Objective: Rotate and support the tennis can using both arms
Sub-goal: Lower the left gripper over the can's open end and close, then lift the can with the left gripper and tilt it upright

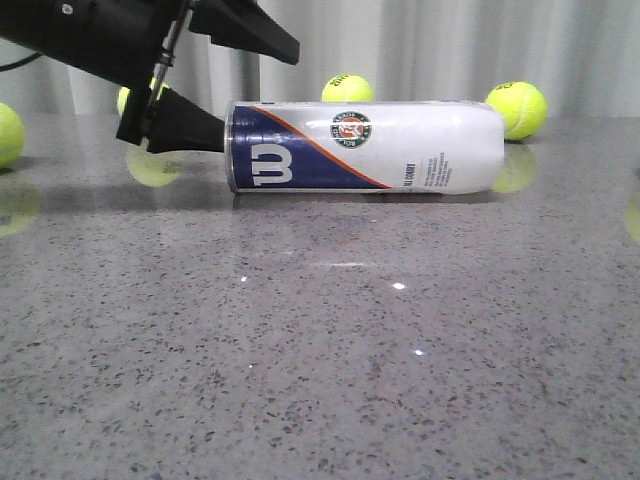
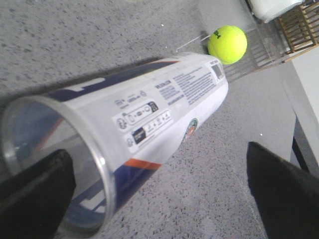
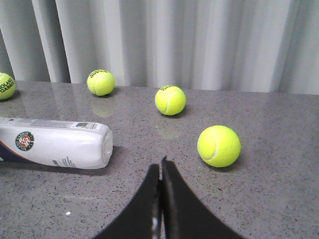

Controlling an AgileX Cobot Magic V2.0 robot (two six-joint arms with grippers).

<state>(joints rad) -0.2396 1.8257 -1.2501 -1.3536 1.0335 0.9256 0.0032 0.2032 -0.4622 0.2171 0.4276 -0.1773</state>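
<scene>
The tennis can (image 1: 365, 147) lies on its side on the grey table, silver-rimmed open end to the left, white closed end to the right. My left gripper (image 1: 258, 92) is open at that open end: its lower finger (image 1: 185, 133) reaches the can's mouth and the upper one (image 1: 255, 35) hangs above the can. The left wrist view shows the can (image 2: 149, 114) running away from one finger (image 2: 35, 194) at its mouth, while the other finger (image 2: 284, 194) stands well apart beside it. My right gripper (image 3: 161, 167) is shut and empty, short of the can's closed end (image 3: 60, 143).
Yellow-green tennis balls lie around the can: one behind it (image 1: 347, 88), one by its closed end (image 1: 518, 108), one at the far left (image 1: 5, 133). Closest to my right gripper is a ball (image 3: 219, 145). A grey curtain hangs behind the table. A table edge (image 2: 299, 114) shows past the can.
</scene>
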